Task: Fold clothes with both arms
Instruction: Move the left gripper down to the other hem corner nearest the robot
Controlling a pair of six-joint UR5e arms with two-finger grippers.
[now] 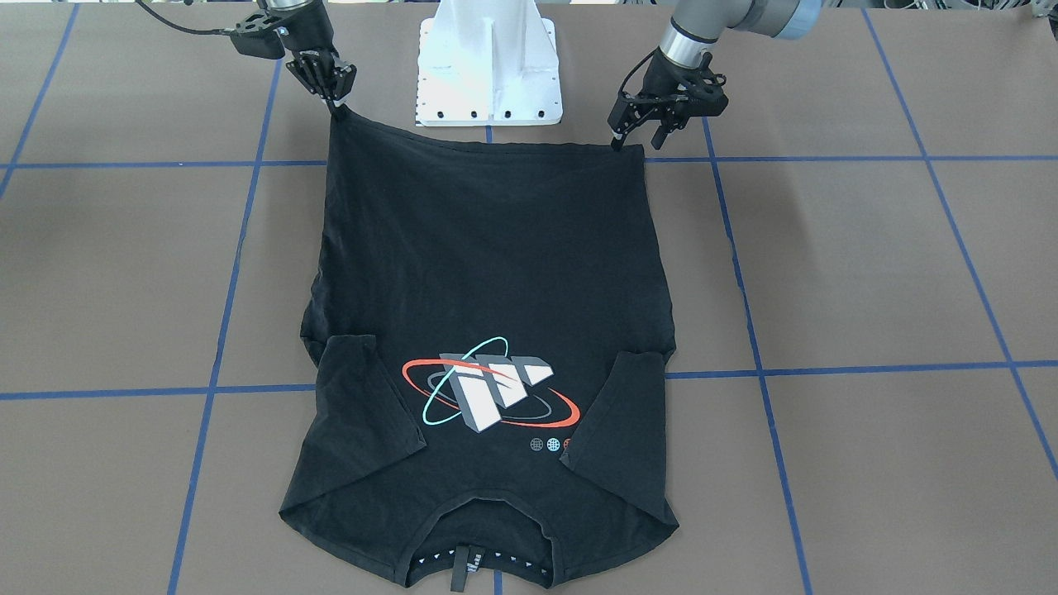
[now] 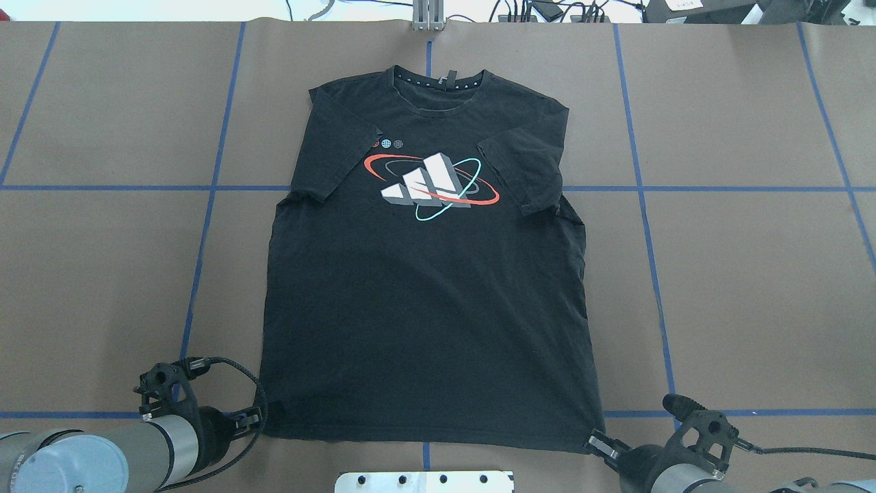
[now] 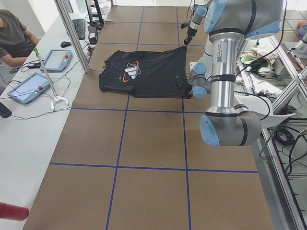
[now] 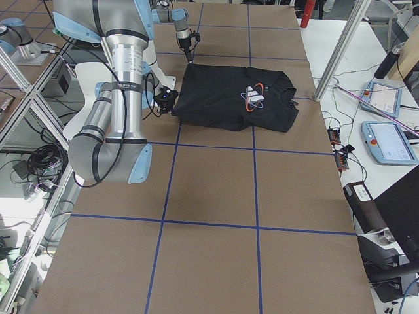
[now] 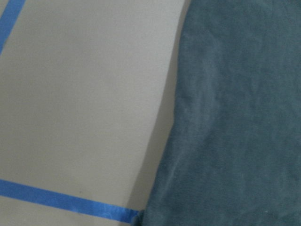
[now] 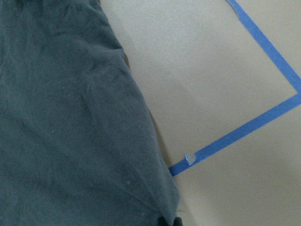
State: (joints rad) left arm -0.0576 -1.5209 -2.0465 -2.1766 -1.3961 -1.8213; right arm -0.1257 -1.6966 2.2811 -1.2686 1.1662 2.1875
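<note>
The black T-shirt [image 1: 496, 264] lies flat and print side up on the brown table, with its collar away from the robot and its hem toward the base. Both sleeves are folded inward beside the orbit logo [image 2: 431, 185]. My right gripper [image 1: 335, 103] is shut on one hem corner and pulls it up into a point. My left gripper [image 1: 636, 142] stands open at the other hem corner, one finger on each side of it, and that corner lies flat. The wrist views show only shirt cloth [image 5: 235, 117] [image 6: 61, 117] and table.
The white base plate [image 1: 488, 74] stands just behind the hem. Blue tape lines [image 2: 205, 226] grid the table. Two tablets [image 3: 29, 88], cables and a seated person [image 3: 14, 33] are on the bench beyond the collar side. A red bottle [image 3: 12, 211] lies at the bench's near end.
</note>
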